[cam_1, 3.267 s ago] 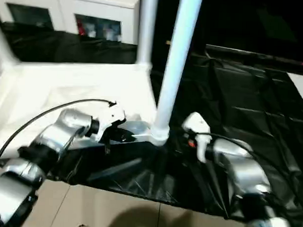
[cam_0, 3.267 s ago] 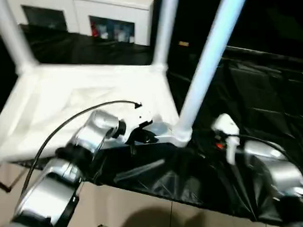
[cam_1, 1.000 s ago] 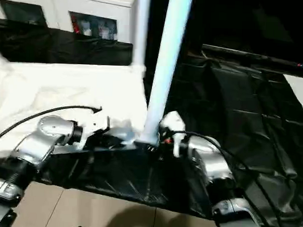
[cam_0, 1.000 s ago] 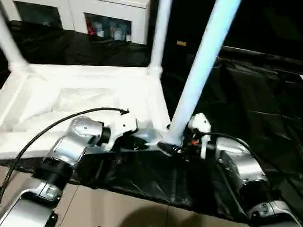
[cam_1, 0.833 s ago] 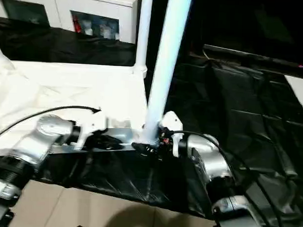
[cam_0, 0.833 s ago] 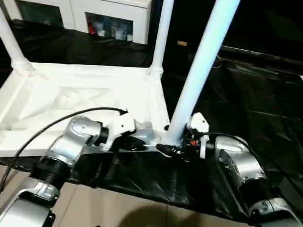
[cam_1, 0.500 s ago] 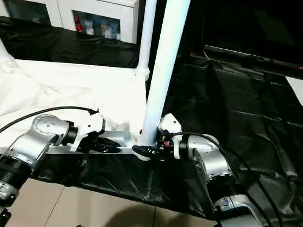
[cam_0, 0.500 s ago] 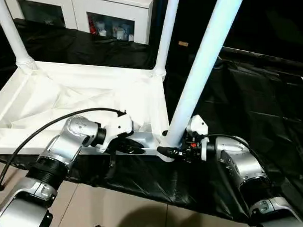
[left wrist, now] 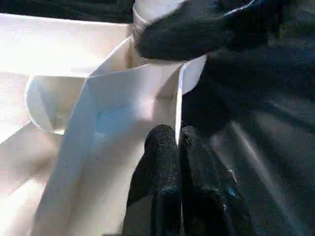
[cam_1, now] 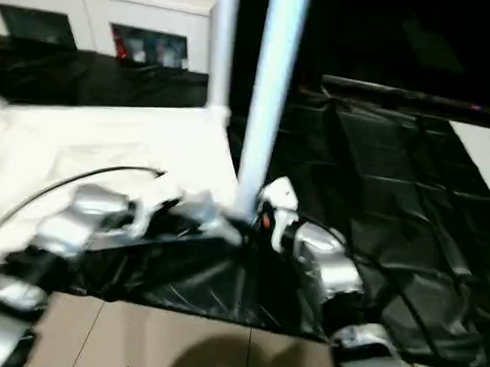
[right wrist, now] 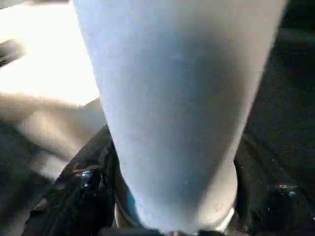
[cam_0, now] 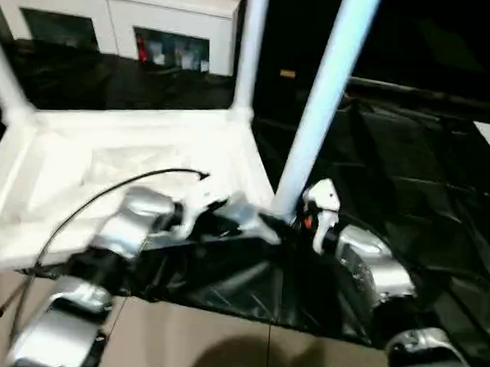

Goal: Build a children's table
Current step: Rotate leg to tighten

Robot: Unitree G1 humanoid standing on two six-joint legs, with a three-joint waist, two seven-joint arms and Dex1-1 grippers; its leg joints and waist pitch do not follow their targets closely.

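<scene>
Both grippers at tabletop's (cam_0: 141, 160) near corner, upside down on black sheet (cam_0: 406, 173).
Left gripper (left wrist: 178, 147) pinches the tabletop's edge wall; my right gripper (right wrist: 172, 196) straddles the near leg (cam_0: 320, 114) by its socket, leg upright.

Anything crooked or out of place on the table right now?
Nothing stands out. The tabletop lies underside up on the black sheet. Three legs stand in corner sockets: the near leg between the right gripper fingers, the far right leg and the far left leg. The left gripper pinches the rim.
</scene>
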